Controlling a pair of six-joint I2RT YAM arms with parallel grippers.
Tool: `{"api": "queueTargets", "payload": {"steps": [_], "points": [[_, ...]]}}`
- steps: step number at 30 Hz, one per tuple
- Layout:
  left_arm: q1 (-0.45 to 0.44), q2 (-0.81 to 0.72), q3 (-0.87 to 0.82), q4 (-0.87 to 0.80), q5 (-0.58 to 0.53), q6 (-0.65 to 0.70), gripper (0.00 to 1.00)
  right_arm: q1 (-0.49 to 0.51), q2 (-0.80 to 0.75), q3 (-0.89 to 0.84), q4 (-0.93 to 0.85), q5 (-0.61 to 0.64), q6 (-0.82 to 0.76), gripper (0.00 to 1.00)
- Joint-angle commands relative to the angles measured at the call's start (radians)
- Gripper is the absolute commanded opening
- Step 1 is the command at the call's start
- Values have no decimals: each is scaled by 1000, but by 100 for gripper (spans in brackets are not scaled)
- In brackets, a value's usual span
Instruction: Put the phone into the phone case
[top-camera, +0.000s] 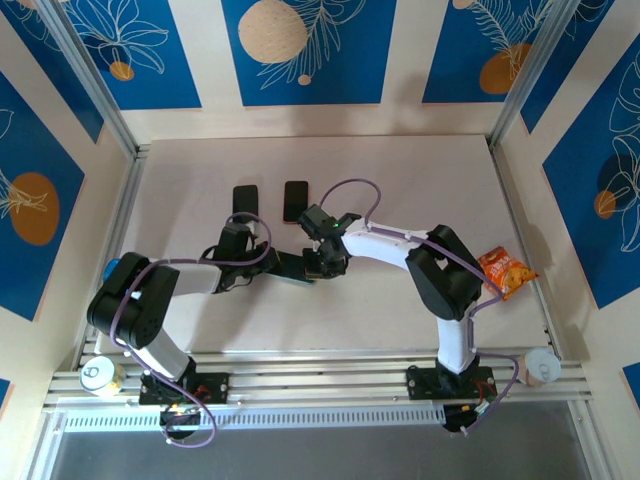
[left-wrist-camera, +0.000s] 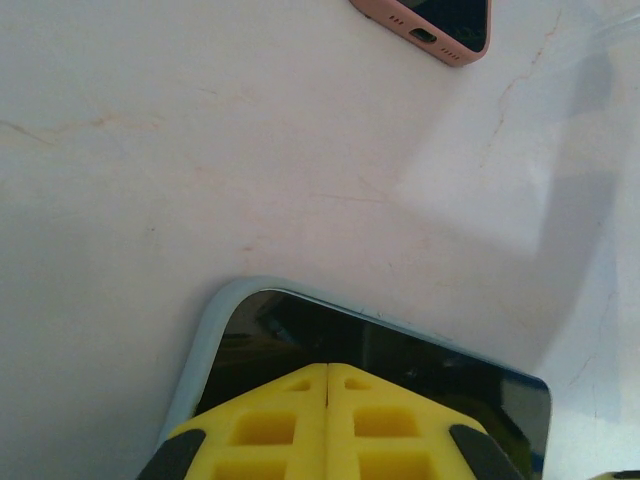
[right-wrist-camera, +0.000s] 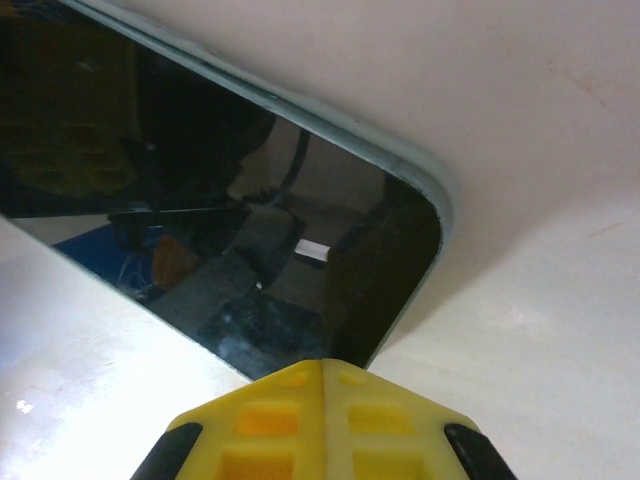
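Blue leaf-print walls (top-camera: 140, 50) enclose a pale table (top-camera: 430, 180). At left, we see the left gripper (left-wrist-camera: 328, 400) pressed shut on nothing. Its yellow tips sit over the near end of the phone (left-wrist-camera: 265, 340), which lies flat, dark glossy face up, with a pale blue rim; whether the tips touch the glass we cannot tell. Beyond it, up and to the right and well apart, lies another phone in a pink case (left-wrist-camera: 435, 25), its port cutout toward the camera. Further right, the right gripper (right-wrist-camera: 325, 400) is likewise closed and empty, over a corner of a glossy, pale-rimmed slab (right-wrist-camera: 200, 200); that is the same phone. We judge that nothing is grasped yet. To do this well, we should open one gripper and pinch the phone across its narrow width by the rim, not the slick glass. The pink case already holds a phone, so we should not try to seat this one there.
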Motion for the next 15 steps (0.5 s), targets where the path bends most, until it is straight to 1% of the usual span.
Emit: {"api": "queueTargets", "payload": {"steps": [1,8,15], "points": [[3,29,-33,-188,-32,26,0,10,12,-20,-9,-8,6,0],[3,39,-30,-185,-30,25,0,16,46,-17,-21,3,-1,0],[3,53,-33,-182,-28,26,0,67,154,-11,-54,53,-8,0]]}}
